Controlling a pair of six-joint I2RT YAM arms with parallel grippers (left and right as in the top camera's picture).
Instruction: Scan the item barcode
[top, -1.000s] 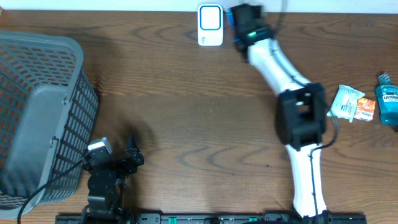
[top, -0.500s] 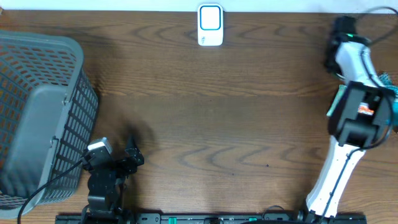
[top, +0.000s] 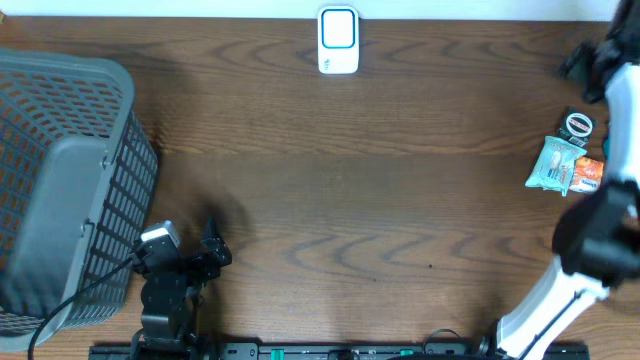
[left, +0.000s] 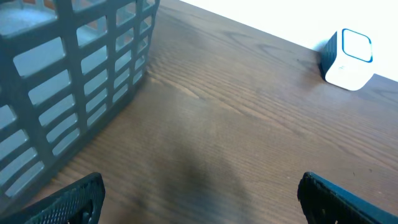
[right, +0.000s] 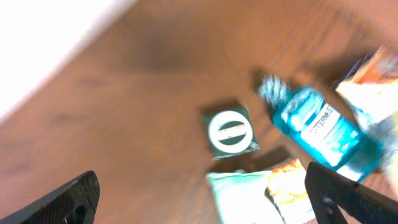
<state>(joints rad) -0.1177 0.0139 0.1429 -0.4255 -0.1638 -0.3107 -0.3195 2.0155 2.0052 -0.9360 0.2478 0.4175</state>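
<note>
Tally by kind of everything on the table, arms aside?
Basket: 1
Scanner: 1
Bottle: 1
Packets: 3, a dark green packet, a teal-and-white packet and an orange packet
Total: 6
Not counted: a blurred orange-white shape at the edge of the right wrist view, too unclear to name.

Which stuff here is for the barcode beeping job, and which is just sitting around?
For the job:
- white scanner
- things to scan: dark green packet, blue mouthwash bottle, teal-and-white packet, orange packet

Just sitting around, probably:
- grey basket, far from the scanner and the things to scan
</note>
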